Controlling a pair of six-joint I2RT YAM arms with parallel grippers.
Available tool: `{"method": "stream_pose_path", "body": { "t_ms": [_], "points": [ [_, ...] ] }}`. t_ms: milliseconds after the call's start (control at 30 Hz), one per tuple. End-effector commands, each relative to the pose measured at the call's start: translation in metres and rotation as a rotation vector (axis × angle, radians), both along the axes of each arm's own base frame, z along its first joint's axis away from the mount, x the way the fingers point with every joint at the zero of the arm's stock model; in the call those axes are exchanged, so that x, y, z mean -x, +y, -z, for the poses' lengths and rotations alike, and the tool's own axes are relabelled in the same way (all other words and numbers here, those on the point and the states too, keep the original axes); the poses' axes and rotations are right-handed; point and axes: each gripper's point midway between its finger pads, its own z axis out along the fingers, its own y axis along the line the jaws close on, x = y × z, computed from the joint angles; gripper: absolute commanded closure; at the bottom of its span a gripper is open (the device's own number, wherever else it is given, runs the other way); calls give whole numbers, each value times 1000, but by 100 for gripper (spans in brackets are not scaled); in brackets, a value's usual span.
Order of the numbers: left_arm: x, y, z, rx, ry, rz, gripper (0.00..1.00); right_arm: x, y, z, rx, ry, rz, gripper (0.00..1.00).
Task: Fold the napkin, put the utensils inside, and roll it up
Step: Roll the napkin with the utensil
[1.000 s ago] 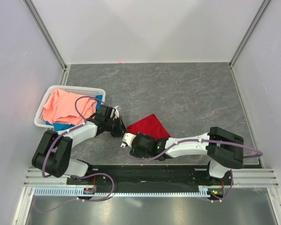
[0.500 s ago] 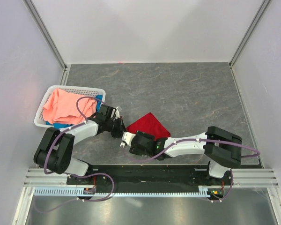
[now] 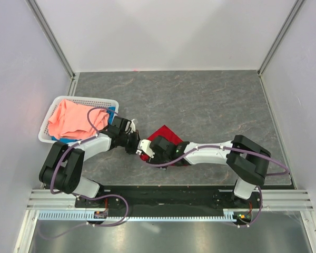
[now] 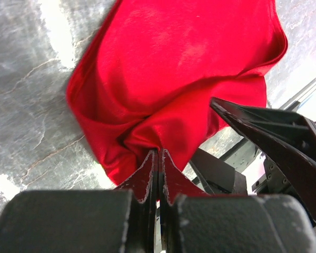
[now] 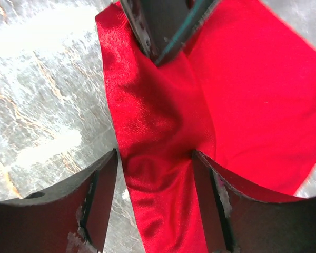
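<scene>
The deep red napkin (image 3: 167, 138) lies crumpled on the grey table (image 3: 200, 100), left of centre. My left gripper (image 4: 159, 154) is shut on the napkin (image 4: 179, 68), pinching its near edge so the cloth bunches into folds. My right gripper (image 5: 155, 176) stands open and straddles a raised fold of the napkin (image 5: 158, 132). Its right finger (image 5: 213, 203) touches the cloth, and its left finger (image 5: 101, 197) is over bare table. In the top view the left gripper (image 3: 132, 143) and the right gripper (image 3: 147, 149) nearly meet at the napkin's left corner. The utensils are out of view.
A white basket (image 3: 87, 99) at the left holds a salmon-pink cloth (image 3: 73, 118) over a blue cloth (image 3: 68, 142). Pale walls enclose the table on three sides. A black rail (image 3: 168, 196) runs along the near edge.
My right gripper has moved forward onto the napkin's left corner, beside the left gripper, and its jaws have narrowed a little. The left gripper has kept its pinch.
</scene>
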Motion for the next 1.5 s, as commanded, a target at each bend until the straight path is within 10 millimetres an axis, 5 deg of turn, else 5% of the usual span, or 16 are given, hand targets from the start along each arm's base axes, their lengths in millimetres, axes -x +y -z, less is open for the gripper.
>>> {"method": "stream_pose_path", "body": {
  "t_ms": [0, 167, 567, 1467],
  "points": [
    [-6, -9, -13, 42, -48, 77, 98, 28, -19, 39, 130, 259, -84, 34],
    [-8, -10, -9, 35, -36, 85, 98, 19, -21, 39, 153, 248, -87, 36],
    [-13, 14, -10, -83, -75, -34, 98, -5, -15, -9, 107, 72, -99, 22],
    [-9, 28, 4, -141, -55, -60, 98, -23, 28, 1, 38, 117, -198, 16]
  ]
}}
